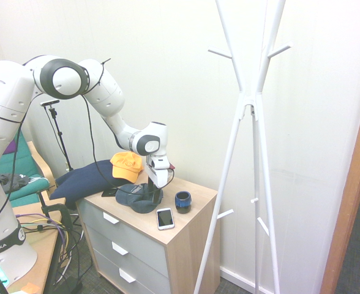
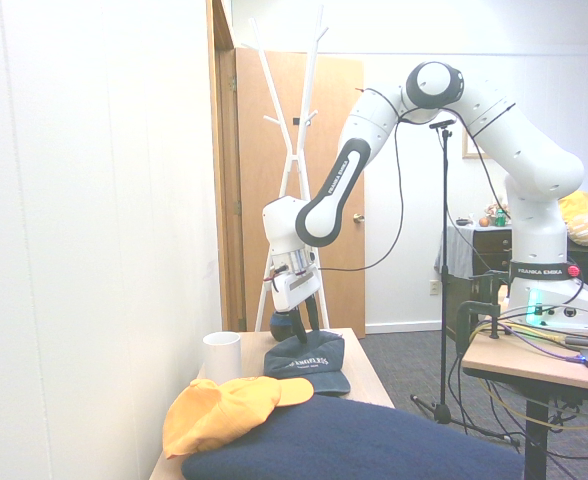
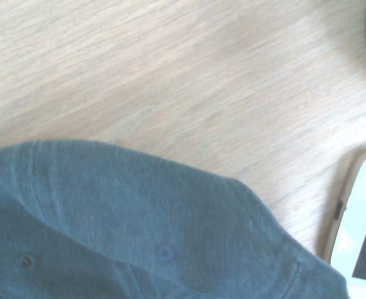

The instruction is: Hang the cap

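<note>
Across pale wood, the slate-blue cap slumps, curved-brimmed; the hand stands spread apart.

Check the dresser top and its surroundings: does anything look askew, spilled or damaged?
Nothing looks spilled or damaged. Mildly odd: the large navy cushion overhangs the dresser's edge, with the orange-yellow cap resting against it. The phone lies flat.

The lettering on the cap is too small to read in full. The wrist view crops the cap and the phone at its edges. The upper ends of the coat rack exceed the first exterior view's frame.
</note>
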